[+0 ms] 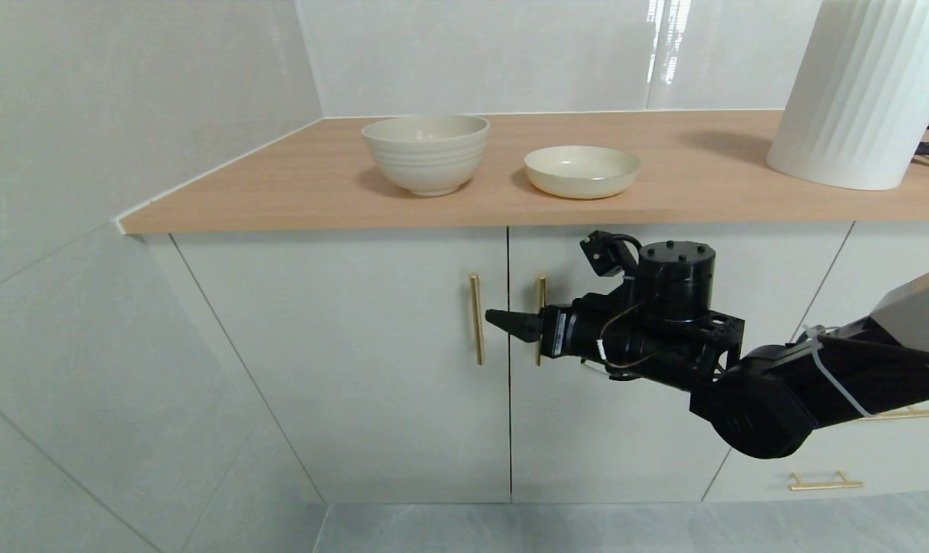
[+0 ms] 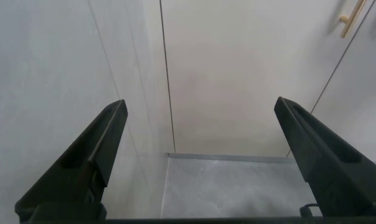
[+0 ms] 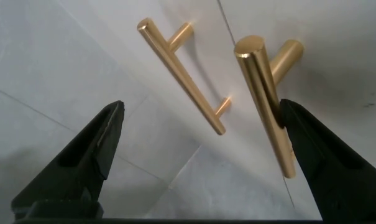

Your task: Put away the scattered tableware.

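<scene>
— Where is the right pincer (image 1: 510, 322) seen?
— It is held spread apart, just by the left gold handle (image 1: 476, 319) and the right gold handle (image 1: 541, 288). The left pincer (image 2: 200, 104) is spread apart too.
— And the dishes?
— The bowl (image 1: 426, 153) and the flat dish (image 1: 582, 170) are set side by side on the counter (image 1: 280, 192) above.

white ribbed cylinder (image 1: 856, 92) on wooden countertop (image 1: 280, 184), right end | gold drawer handle (image 1: 825, 482) low right | grey floor (image 1: 587, 530)

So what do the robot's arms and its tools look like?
The right arm is black and chunky, with a round drum on the wrist, thin wires looping beside it and a white cable strapped farther back. Both the right tool and the left tool have two flat, black, wedge-shaped fingers.
</scene>
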